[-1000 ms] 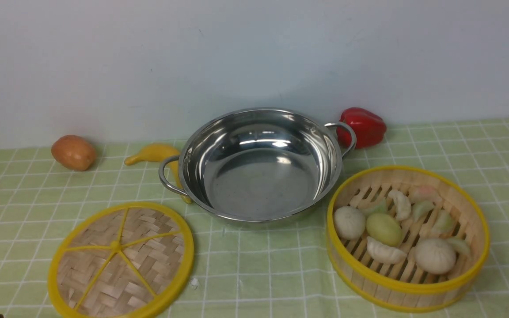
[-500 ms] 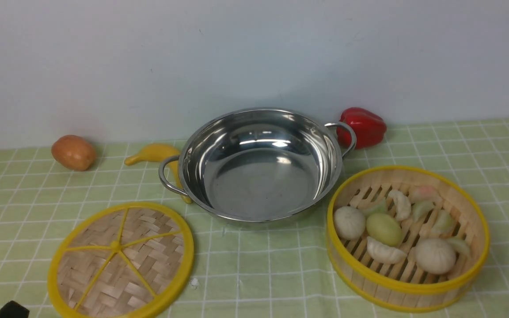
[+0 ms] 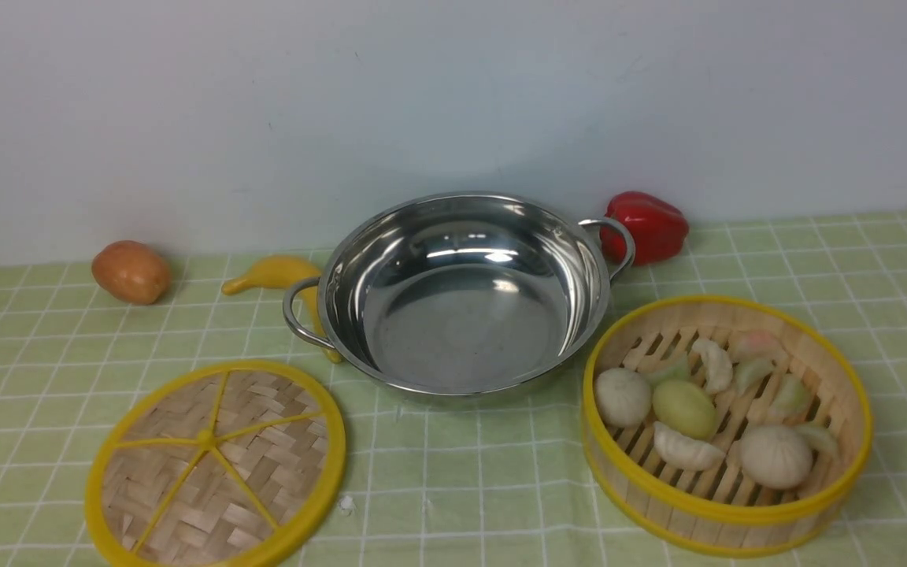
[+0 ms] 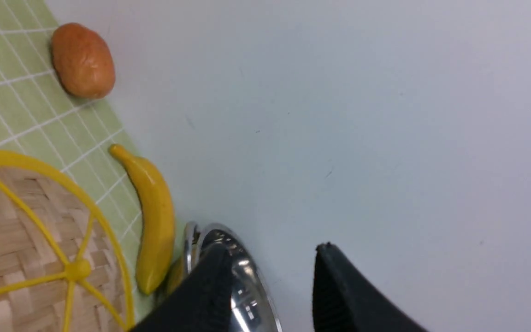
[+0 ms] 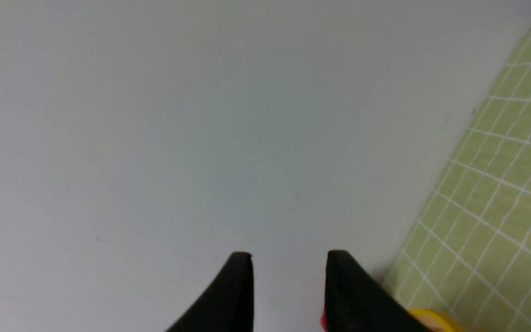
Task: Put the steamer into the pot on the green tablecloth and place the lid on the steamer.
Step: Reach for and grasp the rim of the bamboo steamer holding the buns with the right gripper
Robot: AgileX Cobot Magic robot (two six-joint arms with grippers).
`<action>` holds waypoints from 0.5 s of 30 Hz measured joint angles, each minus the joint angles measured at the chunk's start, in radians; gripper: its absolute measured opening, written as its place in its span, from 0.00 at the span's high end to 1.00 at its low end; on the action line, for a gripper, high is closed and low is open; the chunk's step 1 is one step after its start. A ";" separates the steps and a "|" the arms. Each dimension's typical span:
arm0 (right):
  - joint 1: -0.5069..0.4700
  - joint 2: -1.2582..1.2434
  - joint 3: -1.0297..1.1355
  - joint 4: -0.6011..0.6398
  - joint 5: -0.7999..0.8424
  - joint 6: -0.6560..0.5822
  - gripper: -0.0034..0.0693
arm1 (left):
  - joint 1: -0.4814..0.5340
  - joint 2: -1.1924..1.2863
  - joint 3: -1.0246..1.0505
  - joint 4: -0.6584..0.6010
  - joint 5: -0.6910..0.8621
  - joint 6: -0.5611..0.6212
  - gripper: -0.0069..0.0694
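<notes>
Steamer (image 3: 737, 316) stands on the green tablecloth (image 3: 453, 488), just to the right of the pot (image 3: 465, 315) and a little nearer the robot, close to it but apparently not touching. It sits level with its open side up, which keeps the buns and dumplings (image 3: 686, 409) resting on its slatted floor. Being round, it has no long axis of its own. Only the slats give it a direction, and they run from the near side away from the robot, slanting slightly rightward.

The pot is empty with its mouth upward, so it looks ready to take the basket. Its two handles lie on a line from near-left to far-right. The lid (image 3: 213, 465) lies flat to the left of the pot, on the near side, probably parked there until the basket is seated.

Behind the pot, along the back edge of the surface, are a potato (image 3: 131, 272), a banana (image 3: 272, 274) partly tucked behind the left handle, and a red pepper (image 3: 650, 224) by the right handle.

The left end effector (image 4: 272, 249) and the right end effector (image 5: 289, 253) both have their jaws parted and hold nothing. Neither is near the steamer, so nothing has been grasped yet.
</notes>
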 joint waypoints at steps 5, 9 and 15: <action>0.056 -0.001 -0.199 -0.040 -0.155 -0.059 0.62 | 0.000 -0.001 -0.166 -0.017 -0.095 0.030 0.59; 0.078 0.070 -0.372 -0.285 -0.229 -0.184 0.62 | 0.000 0.050 -0.299 0.152 -0.179 0.183 0.59; 0.104 0.351 -0.606 -0.565 0.114 -0.216 0.62 | 0.000 0.317 -0.453 0.414 0.093 0.369 0.59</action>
